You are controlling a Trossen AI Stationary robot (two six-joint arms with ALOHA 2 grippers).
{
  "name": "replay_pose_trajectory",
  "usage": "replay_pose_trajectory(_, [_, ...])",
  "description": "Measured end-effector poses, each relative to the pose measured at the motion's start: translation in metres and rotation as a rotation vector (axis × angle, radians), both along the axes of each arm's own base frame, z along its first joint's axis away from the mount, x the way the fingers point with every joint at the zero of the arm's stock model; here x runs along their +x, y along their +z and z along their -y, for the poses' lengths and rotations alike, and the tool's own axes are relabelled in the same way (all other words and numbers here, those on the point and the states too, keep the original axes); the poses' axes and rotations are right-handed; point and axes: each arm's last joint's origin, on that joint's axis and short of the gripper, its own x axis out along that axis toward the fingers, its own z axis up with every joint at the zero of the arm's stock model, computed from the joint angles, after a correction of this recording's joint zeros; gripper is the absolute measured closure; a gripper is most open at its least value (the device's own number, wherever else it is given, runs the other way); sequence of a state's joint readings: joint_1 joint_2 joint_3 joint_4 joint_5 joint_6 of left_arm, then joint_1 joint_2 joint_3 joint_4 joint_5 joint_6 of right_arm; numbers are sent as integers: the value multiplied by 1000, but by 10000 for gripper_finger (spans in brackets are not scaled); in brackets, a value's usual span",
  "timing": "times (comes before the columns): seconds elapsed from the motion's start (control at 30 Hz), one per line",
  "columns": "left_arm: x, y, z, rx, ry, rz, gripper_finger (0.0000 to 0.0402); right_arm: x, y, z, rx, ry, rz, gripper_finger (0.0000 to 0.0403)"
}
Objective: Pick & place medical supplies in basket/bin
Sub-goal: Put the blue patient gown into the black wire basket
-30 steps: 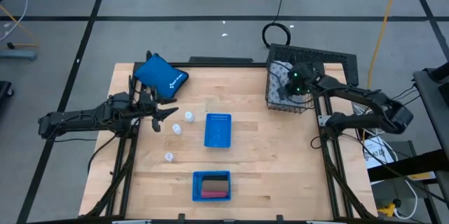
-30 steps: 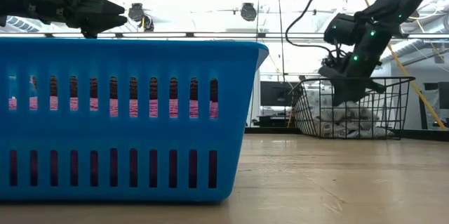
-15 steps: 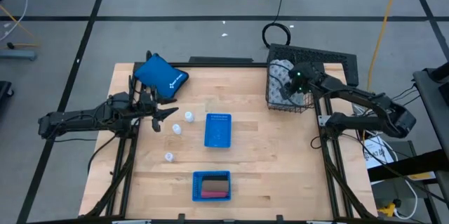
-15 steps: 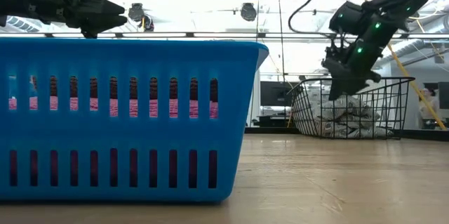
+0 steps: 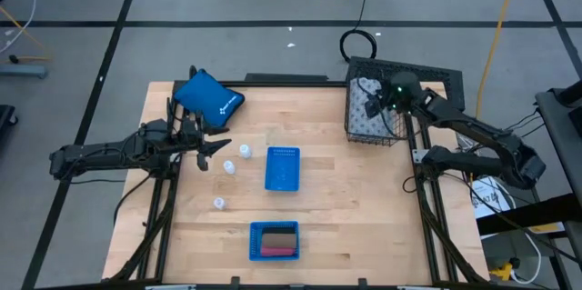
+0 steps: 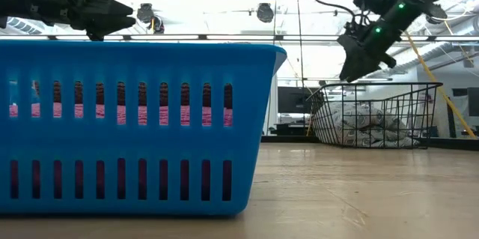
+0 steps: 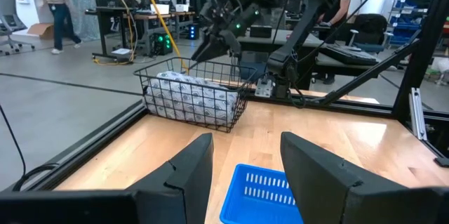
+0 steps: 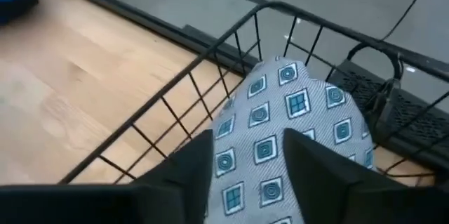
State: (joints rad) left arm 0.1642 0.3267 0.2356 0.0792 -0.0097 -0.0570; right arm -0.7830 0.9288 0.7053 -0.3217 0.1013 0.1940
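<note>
Overhead, the basket is seen at the desk's far right corner, the patterned roll lying inside; the right gripper, jaws parted and empty, is poised above. Only overhead are three bottles shown, near the left gripper, likewise parted.

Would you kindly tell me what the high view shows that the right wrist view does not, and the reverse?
Only the high view shows the three small white bottles, the two blue trays, the blue pouch and the left gripper waiting near the bottles. Only the right wrist view shows the square and circle print on the patterned roll and the right gripper's open fingers. Both show the black wire basket holding that roll, and the wooden table.
</note>
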Motion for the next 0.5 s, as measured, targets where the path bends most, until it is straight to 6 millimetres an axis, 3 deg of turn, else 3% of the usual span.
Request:
replay_pose_trajectory(0.2, [0,0,0,0,0,0,224,15,11,16,5,45,-96,335])
replay_pose_trajectory(0.3, [0,0,0,0,0,0,224,24,2,28,6,78,-169,390])
replay_pose_trajectory(0.5, [0,0,0,0,0,0,224,28,-36,55,136,32,-284,387])
